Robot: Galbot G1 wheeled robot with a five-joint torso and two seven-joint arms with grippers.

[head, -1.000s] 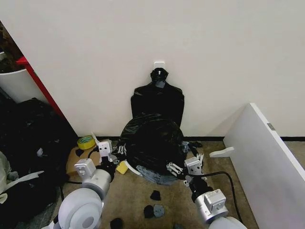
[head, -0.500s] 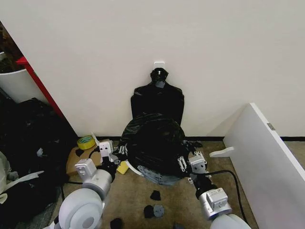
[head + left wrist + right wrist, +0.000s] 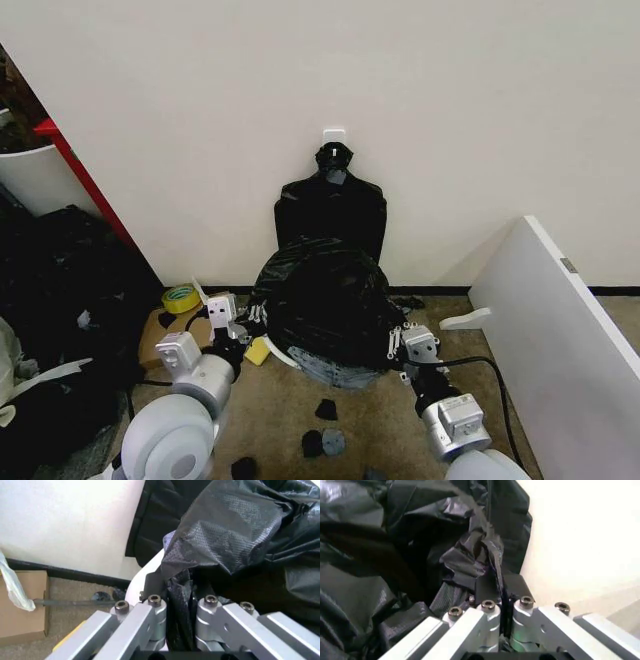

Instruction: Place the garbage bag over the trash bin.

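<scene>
The glossy black garbage bag [image 3: 325,295] is draped over the trash bin, whose white rim [image 3: 279,356] peeks out at the lower left. At the bin's left side, my left gripper [image 3: 246,318] is shut on a bunched fold of the bag [image 3: 225,536]. The left wrist view has that gripper [image 3: 180,603] right beside the white bin wall [image 3: 147,573]. My right gripper [image 3: 398,342] is at the bin's right side. The right wrist view shows this gripper [image 3: 501,590] shut on a thin edge of the bag [image 3: 470,555].
A flat bundle of black bags [image 3: 331,210] hangs on the wall behind the bin. A yellow tape roll [image 3: 181,298] and a cardboard box [image 3: 158,335] lie to the left. A white board [image 3: 560,330] leans at the right. Black scraps [image 3: 325,410] lie on the carpet.
My right gripper has moved a little at the bin's right side and shut on the bag's edge. The left arm has stayed put.
</scene>
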